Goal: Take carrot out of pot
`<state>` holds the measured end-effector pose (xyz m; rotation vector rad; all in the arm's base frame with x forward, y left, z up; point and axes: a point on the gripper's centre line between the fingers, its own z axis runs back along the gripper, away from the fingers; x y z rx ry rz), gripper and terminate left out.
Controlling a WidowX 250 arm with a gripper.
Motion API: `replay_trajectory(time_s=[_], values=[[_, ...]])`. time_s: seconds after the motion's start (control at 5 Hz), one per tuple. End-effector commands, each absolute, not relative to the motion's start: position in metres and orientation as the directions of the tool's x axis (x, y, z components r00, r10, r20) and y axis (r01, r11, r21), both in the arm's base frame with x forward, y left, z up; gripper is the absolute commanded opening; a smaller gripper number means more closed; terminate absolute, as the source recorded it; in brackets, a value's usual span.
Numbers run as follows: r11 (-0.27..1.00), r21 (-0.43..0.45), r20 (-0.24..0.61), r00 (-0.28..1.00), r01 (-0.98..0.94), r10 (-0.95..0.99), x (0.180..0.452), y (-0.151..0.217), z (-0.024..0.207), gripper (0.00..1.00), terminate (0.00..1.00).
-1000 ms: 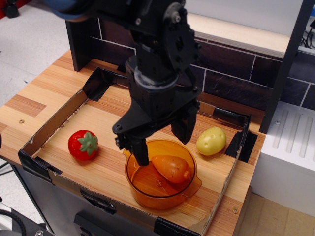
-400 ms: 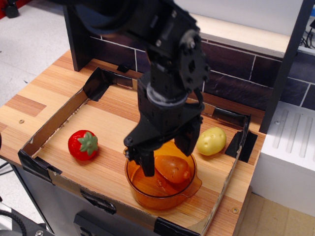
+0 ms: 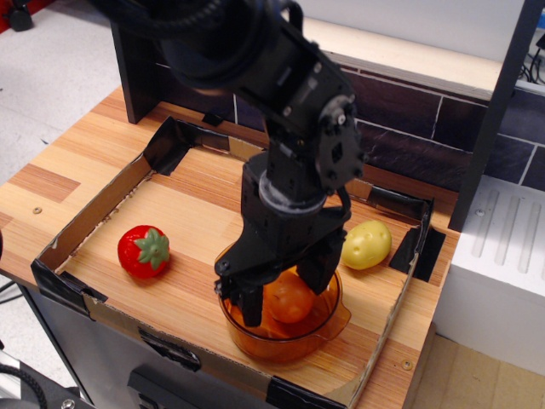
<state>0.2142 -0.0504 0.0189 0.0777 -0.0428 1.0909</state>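
Note:
The amber transparent pot (image 3: 294,336) stands near the front edge of the cardboard tray (image 3: 94,213). The orange carrot (image 3: 290,301) lies inside it. My black gripper (image 3: 281,296) reaches down into the pot. One finger (image 3: 245,305) is on the carrot's left and the other is at its upper right, so the jaws straddle the carrot and still stand apart. The fingers hide part of the carrot, and I cannot tell whether they touch it.
A red strawberry (image 3: 144,250) with green leaves lies at the tray's left. A yellow potato (image 3: 366,244) lies to the right of the pot. The tray has low cardboard walls with black tape. A dark tiled wall (image 3: 426,128) stands behind.
The gripper has come down and slightly right, from above the pot's rim to inside the pot around the carrot. The carrot now looks rounder and is more covered.

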Motion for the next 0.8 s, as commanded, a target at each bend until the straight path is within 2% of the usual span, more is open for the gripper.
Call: replay_trajectory(time_s=[0.0, 0.2, 0.4, 0.6], values=[[0.479, 0.033, 0.096, 0.480, -0.877, 0.872, 0.2233, -0.0527, 0.0219, 1.00, 0.00], [0.480, 0.033, 0.093, 0.481, -0.877, 0.872, 0.2228, -0.0522, 0.0206, 1.00, 0.00], [0.481, 0.030, 0.100, 0.482, -0.876, 0.871, 0.2225, -0.0526, 0.0184, 0.00, 0.00], [0.491, 0.020, 0.099, 0.490, -0.871, 0.866, 0.2199, -0.0516, 0.0219, 0.00, 0.00]])
